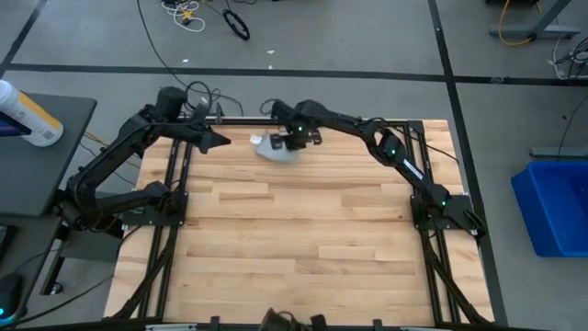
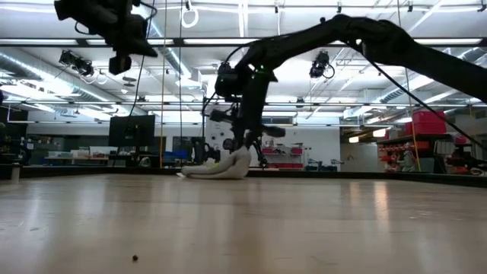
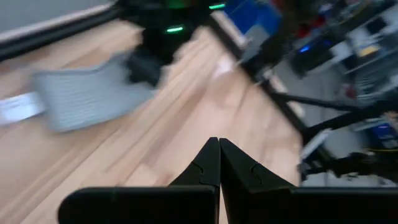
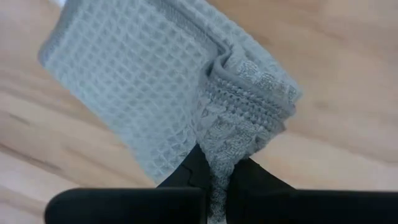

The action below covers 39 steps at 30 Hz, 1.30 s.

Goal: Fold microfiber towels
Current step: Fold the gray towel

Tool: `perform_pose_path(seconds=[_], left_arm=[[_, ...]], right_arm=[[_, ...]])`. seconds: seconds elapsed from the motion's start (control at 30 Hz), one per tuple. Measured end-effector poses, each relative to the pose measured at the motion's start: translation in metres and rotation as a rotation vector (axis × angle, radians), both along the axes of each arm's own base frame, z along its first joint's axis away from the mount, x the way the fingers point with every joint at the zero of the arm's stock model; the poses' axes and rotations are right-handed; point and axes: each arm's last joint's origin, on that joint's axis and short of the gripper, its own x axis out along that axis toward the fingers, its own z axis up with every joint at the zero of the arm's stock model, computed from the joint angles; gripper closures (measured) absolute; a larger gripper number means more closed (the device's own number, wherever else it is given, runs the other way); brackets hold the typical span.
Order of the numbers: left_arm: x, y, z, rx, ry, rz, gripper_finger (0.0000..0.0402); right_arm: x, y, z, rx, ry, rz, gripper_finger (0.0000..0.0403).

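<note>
At the far edge of the table, seen from above, the microfiber towel lies bunched rather than flat, with the right gripper down on it and the left gripper hovering just beside it, nothing in its fingers. By the look of it the folding is partway at best: the cloth is gathered up, not yet laid in a neat rectangle. A spray bottle sits on a side stand well apart, and a blue bin stands off the table to the right; neither is in the way. From table height, the towel trails low on the wood while one end rises into the right gripper. The left wrist camera shows the left gripper with its fingers pressed together on nothing, the towel ahead of it. The right wrist camera shows the right gripper pinched tight on a doubled, stitched edge of the towel, whose layers hang unevenly.
</note>
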Motion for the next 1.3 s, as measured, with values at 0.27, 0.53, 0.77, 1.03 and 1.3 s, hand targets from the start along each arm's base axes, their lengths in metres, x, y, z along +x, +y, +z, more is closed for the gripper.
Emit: perform_pose_path(seconds=[0.27, 0.53, 0.77, 1.03, 1.3], left_arm=[[0.026, 0.000, -0.060, -0.102, 0.171, -0.043, 0.0401], [0.079, -0.008, -0.115, -0.161, 0.126, -0.089, 0.0401], [0.119, 0.010, -0.159, -0.214, 0.231, -0.039, 0.0401], [0.159, 0.028, -0.165, -0.039, 0.330, -0.212, 0.0401], [0.169, 0.055, -0.139, 0.196, 0.387, -0.137, 0.0401]], right_arm=[[-0.008, 0.034, 0.021, -0.088, 0.177, 0.111, 0.0385], [-0.016, 0.038, 0.028, -0.101, 0.239, 0.160, 0.0385], [-0.016, 0.037, 0.031, -0.108, 0.225, 0.187, 0.0385], [-0.019, 0.036, 0.031, -0.099, 0.246, 0.221, 0.0385], [-0.028, 0.024, 0.041, -0.125, 0.243, 0.213, 0.0385]])
